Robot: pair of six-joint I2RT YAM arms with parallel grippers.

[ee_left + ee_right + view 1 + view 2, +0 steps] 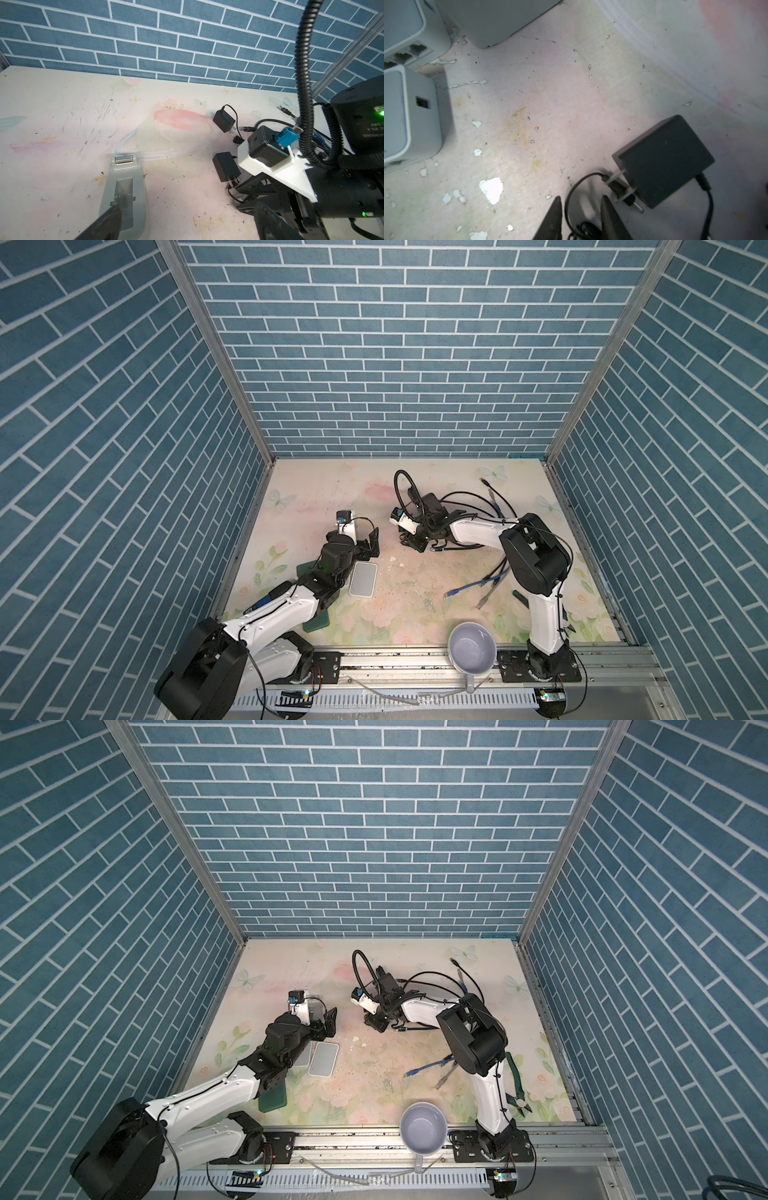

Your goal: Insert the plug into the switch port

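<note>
Black thin cord [566, 204] lower centre, straddled by half-closed right gripper [581, 198], not pinched; left gripper [187, 207] wide open. Risk: dragging power adapter [664, 162], barrel plug [636, 207] snagging on prongs [615, 176].

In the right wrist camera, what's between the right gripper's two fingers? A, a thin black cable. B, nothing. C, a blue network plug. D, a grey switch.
A: a thin black cable loops through the gap of the right gripper, next to the black power adapter.
</note>
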